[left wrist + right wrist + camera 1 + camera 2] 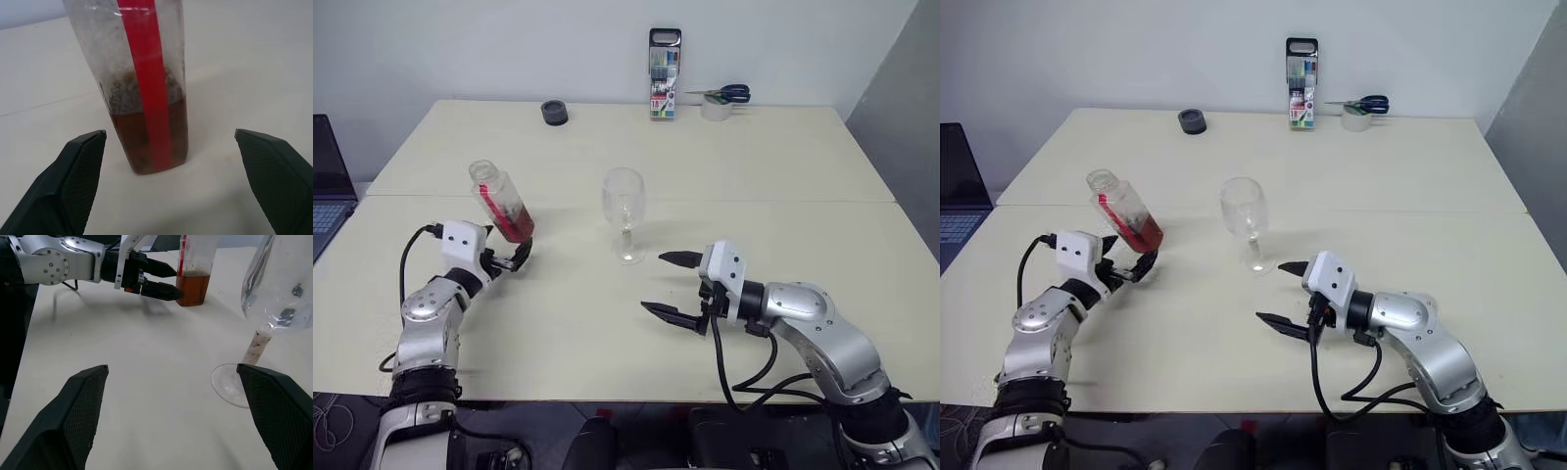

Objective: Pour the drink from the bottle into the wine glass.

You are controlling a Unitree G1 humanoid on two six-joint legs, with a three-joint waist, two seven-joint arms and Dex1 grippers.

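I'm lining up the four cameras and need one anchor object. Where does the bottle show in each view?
Left eye view: the bottle stands left of centre, just beyond the left gripper.
Right eye view: left of centre.
Left wrist view: upper centre, between the fingers.
Right wrist view: top centre.
Shared landmark: its red label strip.

Marker-pen case (665, 74) stands way back at the table's (783, 157) far edge, well beyond both grippers. Scissors (724, 94) lie on a tape roll (716, 108) just beside it. A dark round thing (554, 113) sits far ahead of the left gripper, laptop (331, 186) off to its outer side.
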